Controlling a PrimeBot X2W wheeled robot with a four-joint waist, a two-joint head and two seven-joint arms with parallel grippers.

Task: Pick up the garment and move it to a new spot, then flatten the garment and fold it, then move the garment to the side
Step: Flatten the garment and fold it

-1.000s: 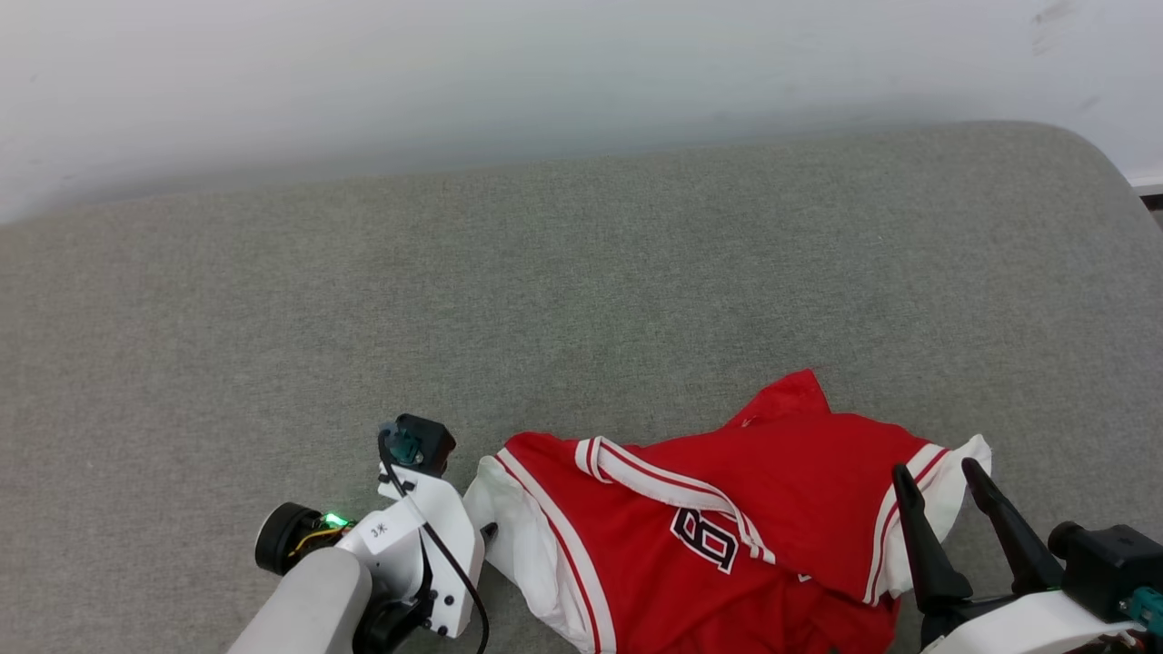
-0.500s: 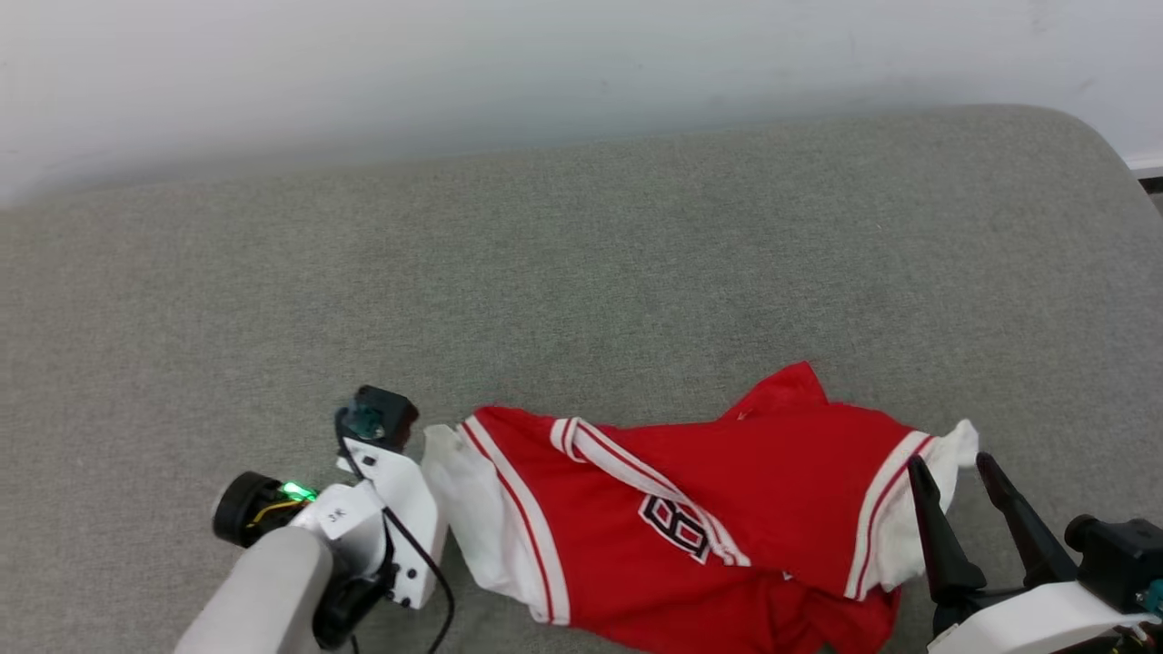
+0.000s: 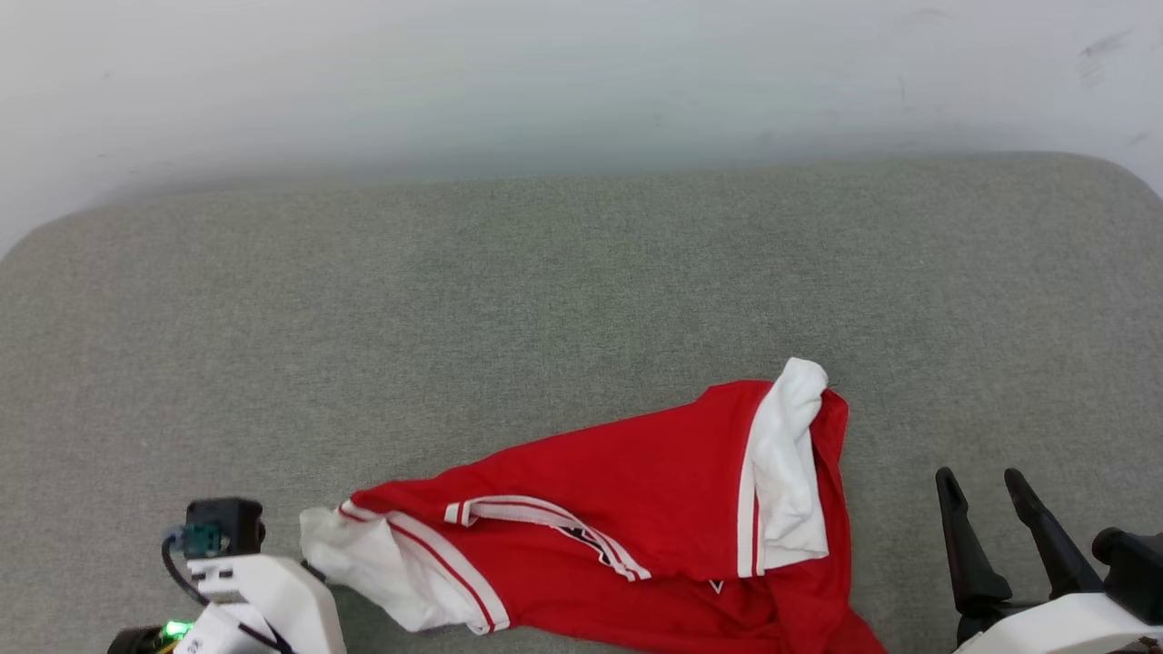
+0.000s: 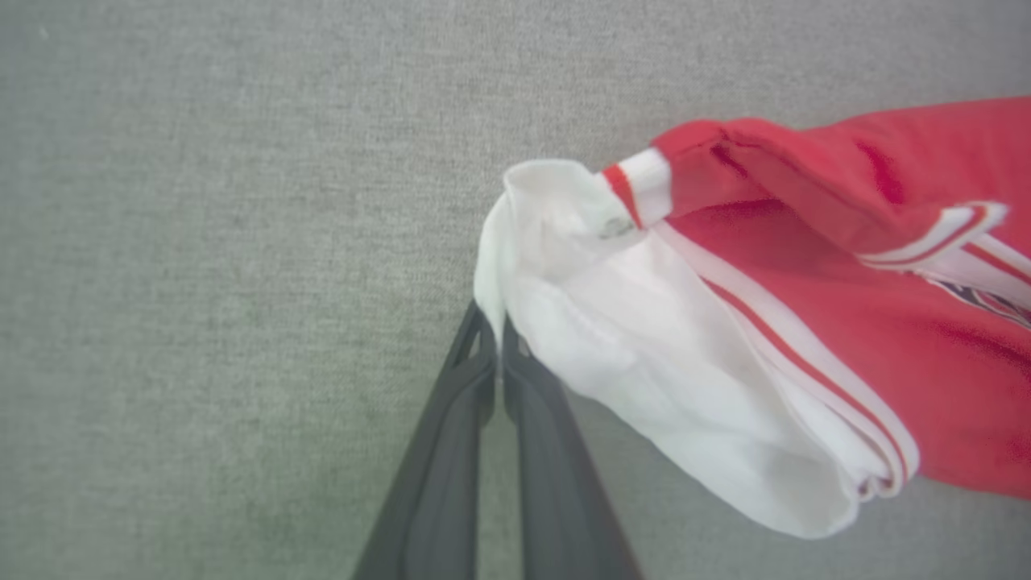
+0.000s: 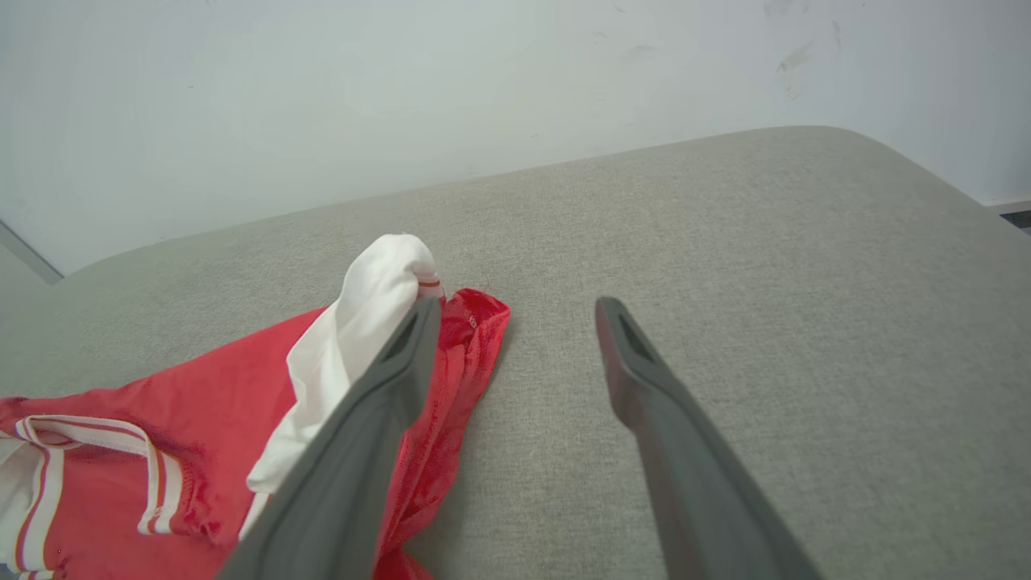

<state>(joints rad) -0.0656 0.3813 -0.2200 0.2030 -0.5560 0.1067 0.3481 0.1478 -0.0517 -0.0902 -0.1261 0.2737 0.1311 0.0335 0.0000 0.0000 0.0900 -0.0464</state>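
The red garment (image 3: 636, 509) lies crumpled on the near middle of the grey cushion. One white sleeve (image 3: 786, 472) is flipped back over its red body, and striped trim (image 3: 536, 513) runs across it. The other white sleeve (image 4: 644, 338) hangs off to the left. My left gripper (image 4: 497, 326) is shut on that sleeve's edge, and its white wrist housing (image 3: 263, 590) sits at the lower left of the head view. My right gripper (image 3: 981, 481) stands open just right of the garment with nothing between its fingers. In the right wrist view its left finger (image 5: 403, 354) overlaps the garment (image 5: 201, 403).
The grey fabric cushion (image 3: 545, 272) stretches wide behind and to both sides of the garment, with rounded far corners. A white wall (image 3: 545, 73) rises right behind it. A dark strip (image 5: 1015, 216) shows past the cushion's right corner.
The head camera has shifted. My left gripper has dragged the sleeve left and nearer, stretching the garment. The right white sleeve has flipped over onto the red body. The right gripper stays open.
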